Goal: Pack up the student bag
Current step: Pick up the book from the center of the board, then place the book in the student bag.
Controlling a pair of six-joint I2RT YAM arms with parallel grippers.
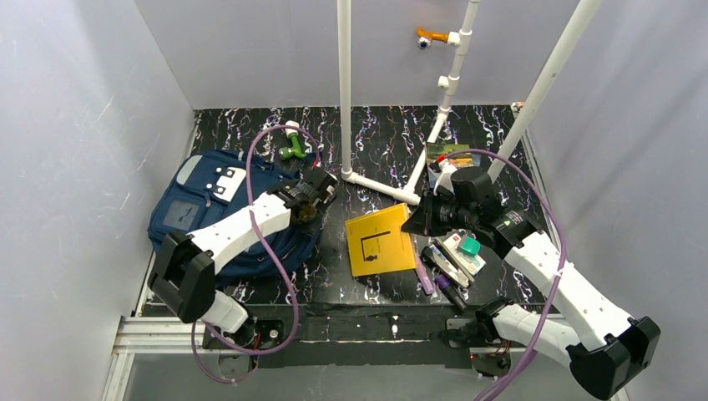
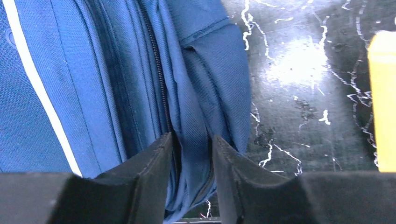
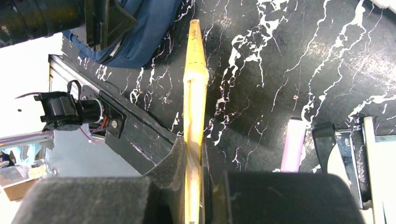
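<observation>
We see the left pincer point(image 2: 192, 142) nearly shut. Its two black fingers squeeze a fold of blue cloth. The cloth is part of the student bag point(image 1: 204, 205), so this pincer has hold of the bag at its edge. A dark zip point(image 2: 159, 79) runs up the bag straight ahead of the fingers. Most of the bag lies flat on the black table point(image 2: 299, 93), spread out behind and to the left of this pincer. The bare table top is on the pincer's other side.

The right pincer point(image 3: 194, 156) is almost closed too. It pinches the thin edge of a yellow book point(image 3: 195, 93). The book reaches away from the fingers, toward the left pincer and the bag, and it sits between the two pincers. We think the book may be tipped up a bit at the held edge, but the view from above is too small to be sure.

A pink pen point(image 3: 293, 144) lies on the table just beside the right pincer. A green and white thing point(image 1: 290, 144) lies past the left pincer, close to the far end of the bag. A white pipe point(image 1: 344, 83) stands up beyond both pincers.
</observation>
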